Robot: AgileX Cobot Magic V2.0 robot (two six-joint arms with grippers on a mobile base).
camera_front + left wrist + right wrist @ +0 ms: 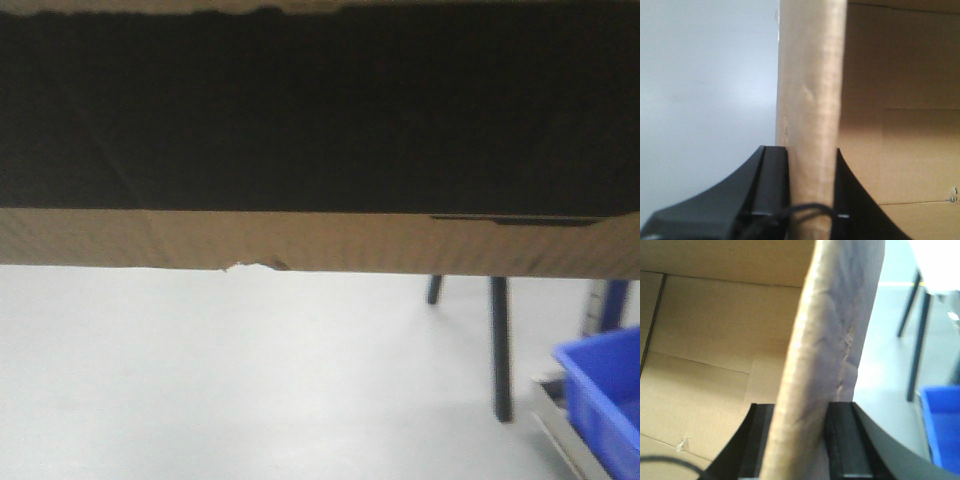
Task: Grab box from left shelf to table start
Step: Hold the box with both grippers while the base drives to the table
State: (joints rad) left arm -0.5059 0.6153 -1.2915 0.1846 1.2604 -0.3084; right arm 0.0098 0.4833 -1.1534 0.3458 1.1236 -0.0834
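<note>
A brown cardboard box (320,240) fills the upper half of the front view, held close to the camera with its dark inside showing above a tan wall. My left gripper (812,165) is shut on the box's left wall (812,100), one black finger (772,175) outside and one inside. My right gripper (800,420) is shut on the box's right wall (835,340) in the same way. The box's open inside shows in both wrist views. No shelf is in view, but a pale table top shows in the right wrist view.
A pale grey floor (250,380) lies below the box. Dark table legs (500,350) stand at the right. A blue plastic bin (605,395) sits at the lower right and also shows in the right wrist view (942,425).
</note>
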